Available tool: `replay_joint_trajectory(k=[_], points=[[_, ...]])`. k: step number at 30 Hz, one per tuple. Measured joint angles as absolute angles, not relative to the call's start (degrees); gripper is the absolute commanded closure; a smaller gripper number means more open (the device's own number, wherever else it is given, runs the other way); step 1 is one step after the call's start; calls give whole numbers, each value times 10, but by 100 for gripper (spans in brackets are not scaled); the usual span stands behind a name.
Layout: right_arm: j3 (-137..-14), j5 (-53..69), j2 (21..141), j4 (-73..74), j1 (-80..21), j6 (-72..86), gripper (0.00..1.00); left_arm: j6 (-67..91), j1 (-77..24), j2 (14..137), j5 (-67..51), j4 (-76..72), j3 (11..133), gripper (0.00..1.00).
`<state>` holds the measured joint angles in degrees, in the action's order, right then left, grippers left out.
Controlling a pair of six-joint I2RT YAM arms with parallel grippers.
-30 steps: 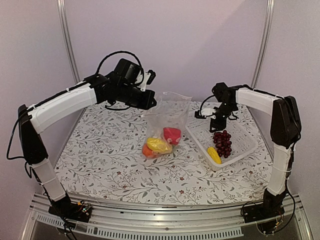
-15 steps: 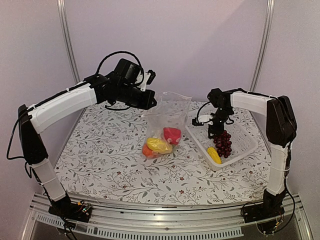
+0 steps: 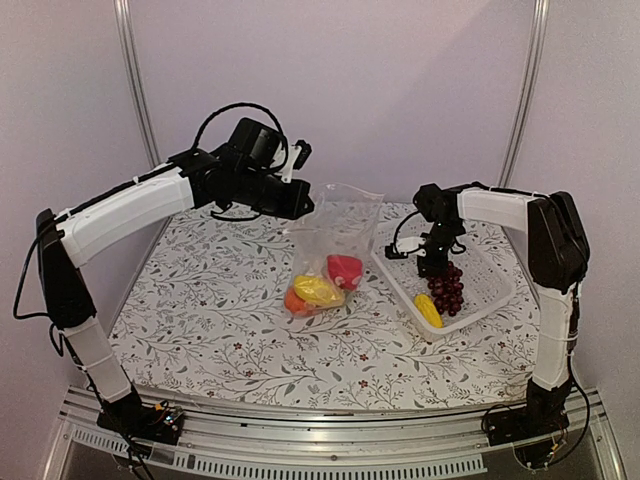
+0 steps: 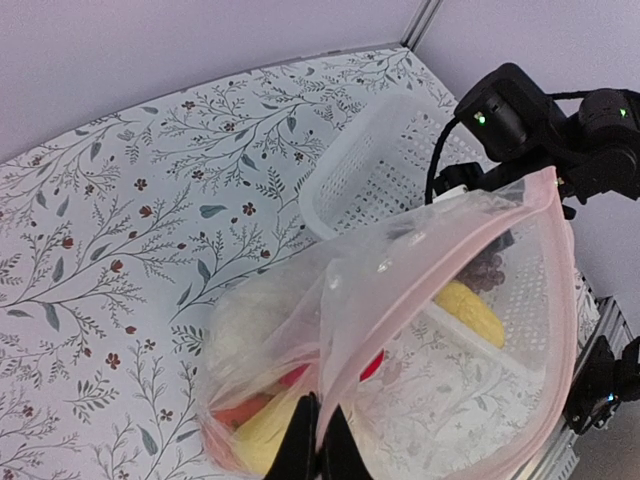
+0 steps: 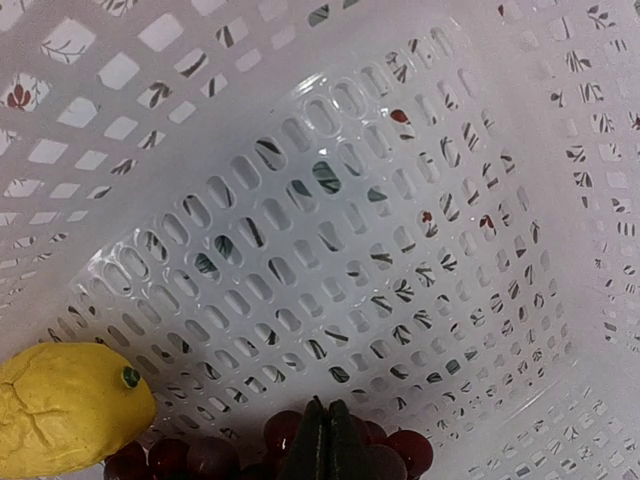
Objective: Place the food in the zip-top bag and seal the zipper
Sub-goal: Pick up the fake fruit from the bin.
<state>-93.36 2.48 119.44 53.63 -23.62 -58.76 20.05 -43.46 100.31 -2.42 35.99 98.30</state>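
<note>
My left gripper point(image 3: 300, 205) is shut on the mouth edge of the clear zip-top bag point(image 3: 340, 235) and holds it upright and open. In the left wrist view its fingertips point(image 4: 318, 450) pinch the bag by the pinkish zipper strip point(image 4: 440, 297). In the bag lie a yellow piece point(image 3: 318, 290), a red piece point(image 3: 346, 270), an orange piece point(image 3: 295, 302) and the pale cauliflower point(image 4: 250, 320). My right gripper point(image 3: 432, 263) is down in the white basket point(image 3: 482, 307), its jaws closed together right over the dark grapes point(image 3: 447, 285). The grapes point(image 5: 400, 455) and a second yellow piece point(image 5: 65, 410) lie in the basket.
The basket point(image 4: 370, 170) stands at the table's right, just beside the bag. The second yellow piece point(image 3: 427, 309) lies at the basket's near corner. The flowered tablecloth point(image 3: 200, 300) covers the table. Frame posts stand at the back left and back right.
My right gripper has moved left and down inside the basket onto the grapes. The left arm and the bag have not moved.
</note>
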Motion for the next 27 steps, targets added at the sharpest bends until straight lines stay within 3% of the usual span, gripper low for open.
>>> replay_joint_trajectory(k=[12, 27], points=[[-941, 34, 1173, 544, -236, -572, 100, 202, -435, 1003, -26, 354, 977, 100], [-1078, 99, 1069, 602, -228, -519, 100, 202, -435, 1003, -26, 354, 978, 100]])
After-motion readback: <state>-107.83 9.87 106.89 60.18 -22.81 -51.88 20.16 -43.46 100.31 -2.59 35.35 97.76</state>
